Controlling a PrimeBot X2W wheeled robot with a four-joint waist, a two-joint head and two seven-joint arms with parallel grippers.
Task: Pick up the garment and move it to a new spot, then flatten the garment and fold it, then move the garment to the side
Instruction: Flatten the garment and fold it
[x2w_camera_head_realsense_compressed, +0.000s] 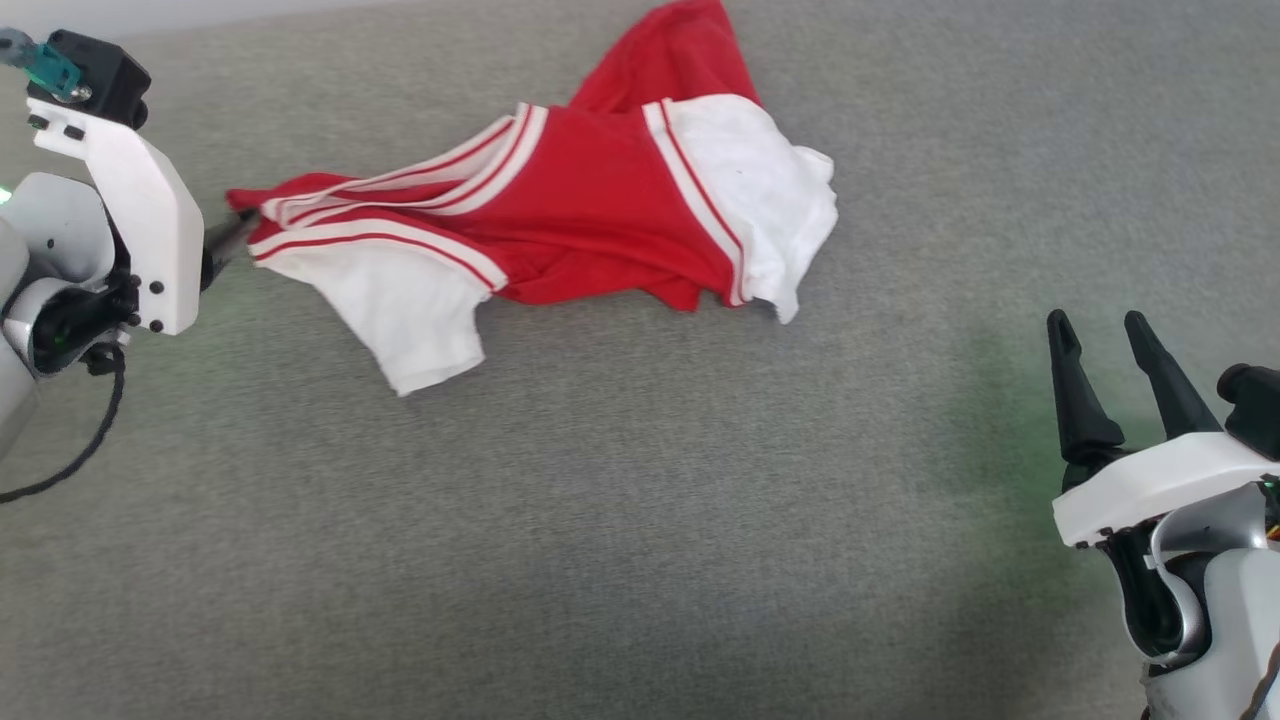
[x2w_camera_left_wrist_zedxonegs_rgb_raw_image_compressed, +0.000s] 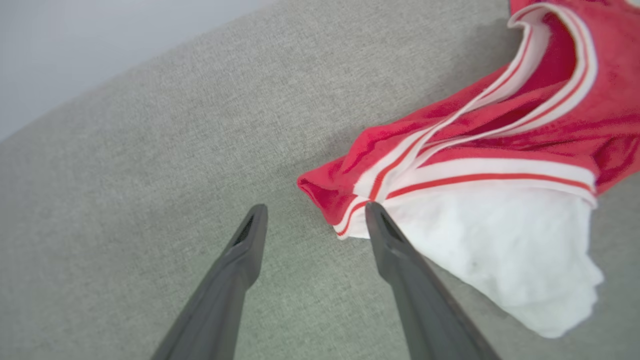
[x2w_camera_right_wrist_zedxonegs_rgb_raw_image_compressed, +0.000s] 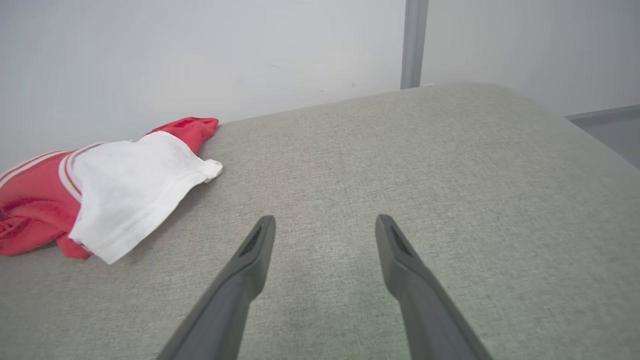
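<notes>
Lying bunched by the far edge of the grey fabric surface (x2w_camera_head_realsense_compressed: 640, 560), the soft red white-sleeved T-shirt (x2w_camera_head_realsense_compressed: 600, 200) offers a striped corner to the parted left gripper (x2w_camera_left_wrist_zedxonegs_rgb_raw_image_compressed: 311, 214), apparently for pinching, while the right gripper (x2w_camera_head_realsense_compressed: 1097, 328) hangs open, well apart.

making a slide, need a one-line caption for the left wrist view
Left gripper, fingers open, poised at the striped corner of the crumpled red-and-white garment on a grey fabric surface.
</notes>
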